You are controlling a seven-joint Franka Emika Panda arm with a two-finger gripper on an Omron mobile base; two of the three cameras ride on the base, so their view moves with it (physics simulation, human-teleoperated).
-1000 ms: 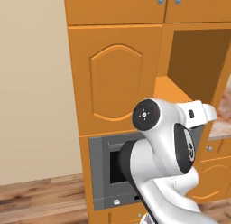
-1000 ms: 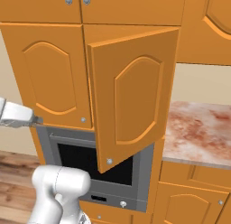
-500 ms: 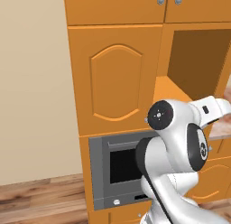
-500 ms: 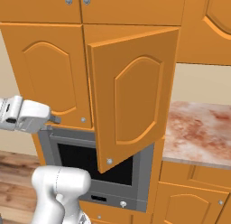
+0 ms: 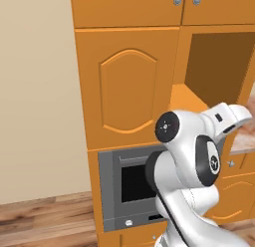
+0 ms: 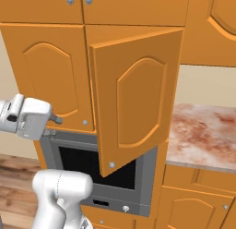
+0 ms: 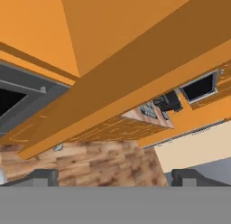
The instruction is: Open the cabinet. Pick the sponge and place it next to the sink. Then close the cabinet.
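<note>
Cabinet [image 6: 133, 99]: right door swung open, above oven [image 6: 106, 172]
Sponge: somewhere unseen
Gripper [image 6: 51, 124]: released, empty, left of open door
Risk: arm could clip door edge when reaching inside

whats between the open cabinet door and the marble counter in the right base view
Nothing stands between them. Right of the swung-out cabinet door, the right base view shows only a bare orange cabinet frame and then the counter, whose visible surface is bare.

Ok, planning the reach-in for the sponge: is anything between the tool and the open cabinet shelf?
Nothing visible does. The open tool sits in front of the cabinet opening, left of its swung-out right door, with the orange shelf just ahead.
</note>
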